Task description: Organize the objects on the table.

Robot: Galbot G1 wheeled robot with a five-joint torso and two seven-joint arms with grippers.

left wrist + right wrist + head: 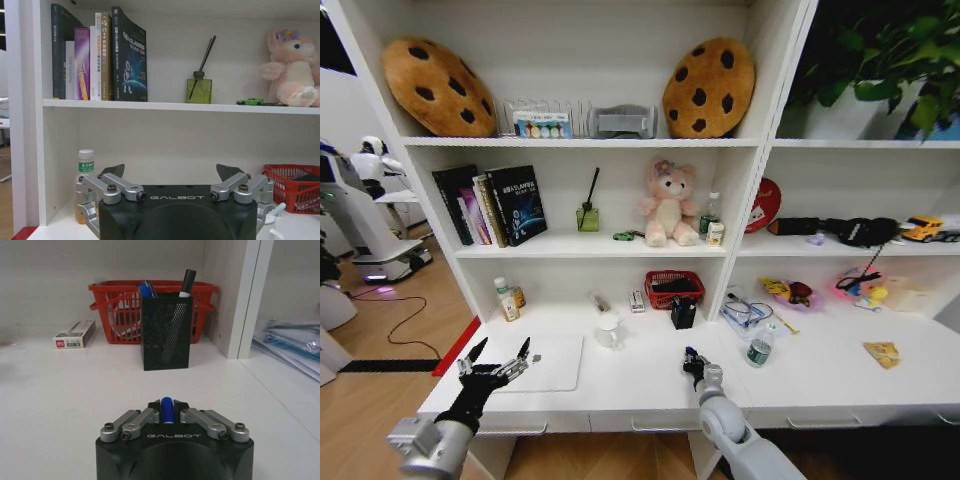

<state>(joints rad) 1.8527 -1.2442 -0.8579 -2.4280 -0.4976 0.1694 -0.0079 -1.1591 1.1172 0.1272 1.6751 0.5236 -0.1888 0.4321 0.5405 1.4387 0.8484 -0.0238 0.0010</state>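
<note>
The right gripper (167,409) has its jaws shut tight on a blue pen (166,410). The black pen cup (166,332) stands ahead at 12 o'clock, with the red basket (200,292) behind it. The pen could bump the cup's rim and knock it over, I think, because the cup looks light. The left gripper (500,356) waits with jaws wide open over the flat white board (555,362) on the tabletop (640,385). The right wrist view shows the pen; the head view hides it.
</note>
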